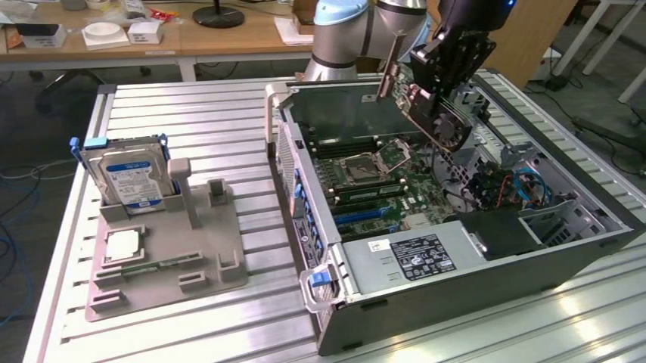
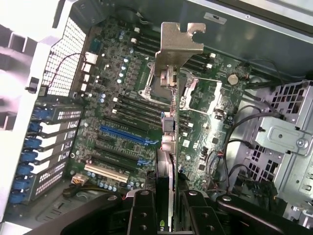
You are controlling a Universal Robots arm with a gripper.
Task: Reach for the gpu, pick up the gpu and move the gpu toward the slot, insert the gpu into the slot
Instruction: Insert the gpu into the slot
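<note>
Black claw (image 2: 168, 211), half-open, tight on gpu (image 2: 168, 125)

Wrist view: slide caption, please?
Gripper holds the gpu edge-on above the motherboard in the open case, not yet seated.

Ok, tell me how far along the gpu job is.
Done: the gpu is picked up, gripped by the end effector. In hand: it hangs tilted above the open computer case, over the motherboard. Left: insertion; the card sits in no slot yet.
</note>
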